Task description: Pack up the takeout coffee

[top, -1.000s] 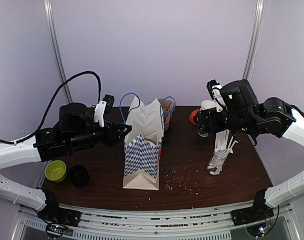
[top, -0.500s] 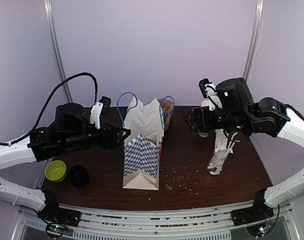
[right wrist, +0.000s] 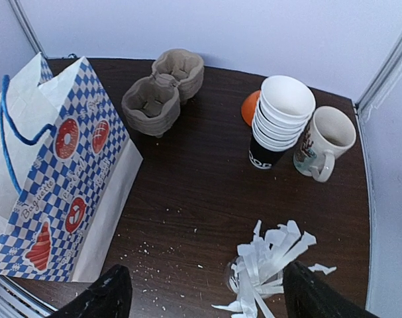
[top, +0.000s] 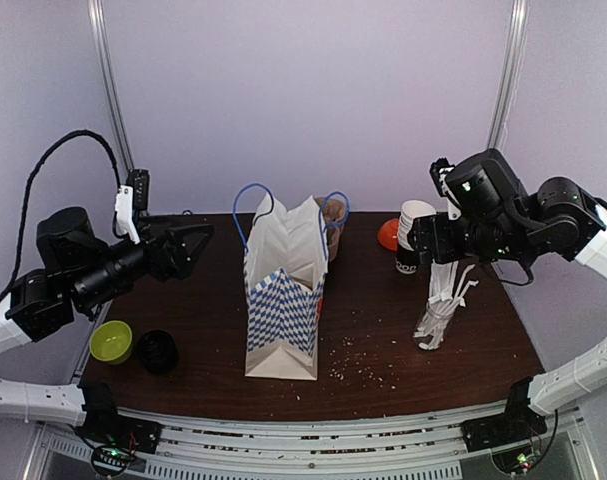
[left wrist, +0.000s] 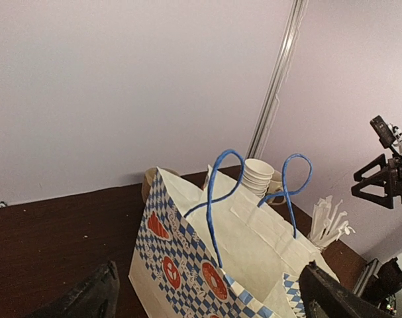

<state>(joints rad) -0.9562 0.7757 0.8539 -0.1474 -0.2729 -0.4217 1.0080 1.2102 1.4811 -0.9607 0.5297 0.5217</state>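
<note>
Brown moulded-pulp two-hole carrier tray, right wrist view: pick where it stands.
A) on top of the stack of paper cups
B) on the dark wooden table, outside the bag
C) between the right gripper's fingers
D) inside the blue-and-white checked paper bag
B: the brown moulded-pulp two-hole carrier tray stands on the dark wooden table, outside the blue-and-white checked paper bag.

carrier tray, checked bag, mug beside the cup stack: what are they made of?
Carrier tray: moulded pulp by the look, matte brown, rough fibrous rounded wells.
Checked bag: paper, matte, sharp creases, printed; blue cord handles.
Mug: probably glazed ceramic, thick rim, slight sheen.
</note>
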